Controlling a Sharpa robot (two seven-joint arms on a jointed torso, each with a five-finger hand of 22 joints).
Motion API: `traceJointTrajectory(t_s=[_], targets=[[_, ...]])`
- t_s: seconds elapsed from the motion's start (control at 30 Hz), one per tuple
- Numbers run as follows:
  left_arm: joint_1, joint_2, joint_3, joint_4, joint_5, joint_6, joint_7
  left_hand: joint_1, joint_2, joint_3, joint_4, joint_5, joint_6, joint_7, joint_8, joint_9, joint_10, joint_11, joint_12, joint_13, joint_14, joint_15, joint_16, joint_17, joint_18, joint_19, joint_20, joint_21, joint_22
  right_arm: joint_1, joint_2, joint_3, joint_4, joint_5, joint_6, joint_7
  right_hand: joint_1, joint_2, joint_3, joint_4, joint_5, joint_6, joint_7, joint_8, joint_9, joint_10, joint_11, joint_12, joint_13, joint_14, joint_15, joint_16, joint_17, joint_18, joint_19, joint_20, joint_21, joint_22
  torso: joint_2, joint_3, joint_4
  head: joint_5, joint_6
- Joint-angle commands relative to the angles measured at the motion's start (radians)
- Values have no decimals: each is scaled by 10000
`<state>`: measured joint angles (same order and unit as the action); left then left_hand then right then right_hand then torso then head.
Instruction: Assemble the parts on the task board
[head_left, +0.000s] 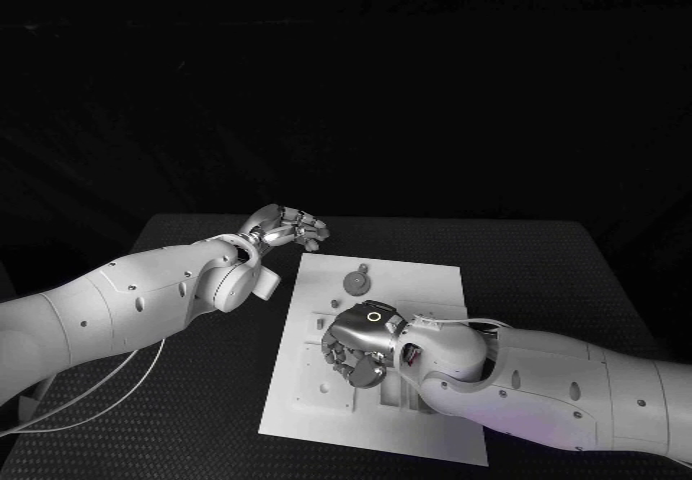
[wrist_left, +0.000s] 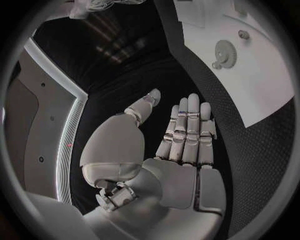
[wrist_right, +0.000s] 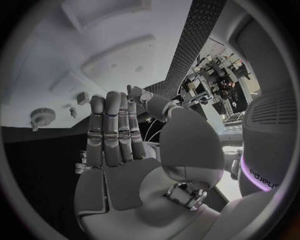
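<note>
Board lies centre frame in the head view, long axis running upper right to lower left. A gear sits near its upper edge; same gear in the left wrist view and in the right wrist view. Other small parts sit lower left on the board, mostly under the hand; cannot tell which are seated.

Right hand is over the board's lower middle, fingers curled closed and most likely something in them. Whether the fingertips touch the board cannot be told.

Left hand is off the board, above its upper left corner, over the table. Fingers straight and together, palm bare, holding nothing.

Risks, as judged: the right hand hides the parts beneath it, so a descent could knock a loose part or shove the board. The left hand is not bracing the board.
</note>
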<state>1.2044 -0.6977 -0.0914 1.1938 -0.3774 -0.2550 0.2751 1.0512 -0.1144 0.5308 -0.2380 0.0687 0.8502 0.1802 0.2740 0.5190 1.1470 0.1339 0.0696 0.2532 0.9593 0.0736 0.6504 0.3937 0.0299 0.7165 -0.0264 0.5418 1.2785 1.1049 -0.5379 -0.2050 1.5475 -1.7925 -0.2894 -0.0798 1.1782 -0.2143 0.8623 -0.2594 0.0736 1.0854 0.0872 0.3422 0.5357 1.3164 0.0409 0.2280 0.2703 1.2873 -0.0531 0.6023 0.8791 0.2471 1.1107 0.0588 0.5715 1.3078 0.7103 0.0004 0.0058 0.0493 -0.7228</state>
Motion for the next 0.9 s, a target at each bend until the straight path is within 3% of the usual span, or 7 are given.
traceJointTrajectory(t_s=[0.03, 0.2, 0.53, 0.9], targets=[[8, 21, 9, 25, 90, 5, 148, 1, 64, -53, -2, 11, -62, -19, 23, -15, -36, -3, 17, -17, 48, 54, -60, 10, 74, 24, 55, -69, 9, -7, 29, -28, -48, -404, 187, 47, -2, 69, 14, -63, 52, 36, 21, 26, 11, 37, 15, -44, 13, -24, -17, -7, 11, 147, -58, -11, 38, 215, 0, 3, -12, 82, -64], [8, 18, 9, 25, 93, 19, 146, -2, 67, -56, -1, 12, -68, -17, 22, -17, -38, -2, 17, -19, 46, 55, -68, 17, 74, 25, 56, -74, 11, -29, 48, -81, -174, -575, 266, -84, -7, 72, 7, -72, 59, 41, 20, 28, 14, 45, 13, -47, 21, -19, -18, -8, 19, 147, -57, -12, 47, 215, 1, 16, -23, 160, -112], [8, -7, 9, 54, 96, 58, 115, -6, 72, -60, 0, 13, -76, -14, 20, -20, -43, 0, 17, -25, 45, 57, -83, 29, 75, 28, 58, -83, 14, -62, 126, -133, -360, -657, 284, -218, -17, 79, -2, -84, 64, 46, 18, 29, 19, 56, 10, -54, 33, -11, -20, -8, 33, 147, -53, -13, 62, 215, -3, 8, -10, 173, -139], [8, -49, 8, 96, 111, 127, 84, -33, 77, -76, 15, 10, -100, -4, 13, -28, -51, 4, 16, -36, 46, 61, -109, 55, 75, 33, 62, -101, 20, -98, 296, -146, -668, -658, 374, -218, -25, 90, -2, -92, 64, 47, 18, 27, 22, 63, 8, -62, 44, -1, -24, -8, 48, 147, -47, -16, 76, 212, 4, 4, -12, 156, -82]])
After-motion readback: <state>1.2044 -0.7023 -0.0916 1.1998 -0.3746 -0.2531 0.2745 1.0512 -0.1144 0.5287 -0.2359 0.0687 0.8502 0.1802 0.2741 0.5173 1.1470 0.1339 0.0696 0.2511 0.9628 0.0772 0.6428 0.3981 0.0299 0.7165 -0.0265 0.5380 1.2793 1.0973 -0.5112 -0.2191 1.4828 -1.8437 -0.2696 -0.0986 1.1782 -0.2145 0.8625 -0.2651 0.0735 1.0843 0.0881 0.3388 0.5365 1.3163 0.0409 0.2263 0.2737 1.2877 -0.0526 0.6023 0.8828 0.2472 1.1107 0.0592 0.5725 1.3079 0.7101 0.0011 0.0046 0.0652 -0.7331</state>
